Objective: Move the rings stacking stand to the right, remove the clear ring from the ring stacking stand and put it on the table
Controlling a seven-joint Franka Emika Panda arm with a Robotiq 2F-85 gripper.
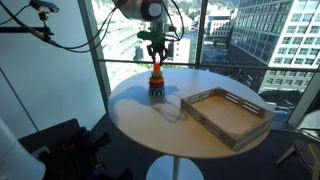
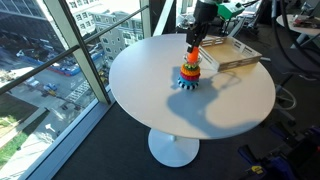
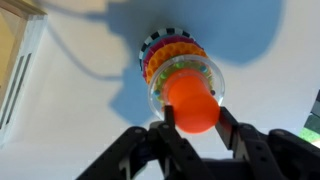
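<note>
The rings stacking stand (image 1: pixel 156 82) stands upright near the far edge of the round white table (image 1: pixel 135 125) and shows in both exterior views (image 2: pixel 190 73). In the wrist view I look down on its stacked coloured rings (image 3: pixel 170 50). The clear ring (image 3: pixel 212 78) sits on top of the stack around the orange-red peg. My gripper (image 3: pixel 193 112) (image 1: pixel 156 58) comes straight down over the stand (image 2: pixel 196 47). Its two fingers press against both sides of the peg top. The stand's dark blue base rests on the table.
A rectangular wooden tray (image 1: pixel 205 96) lies on the table close beside the stand (image 2: pixel 240 62); its edge shows in the wrist view (image 3: pixel 8 60). Glass windows stand behind the table. The table's bare top (image 2: pixel 220 115) spreads in front of the stand.
</note>
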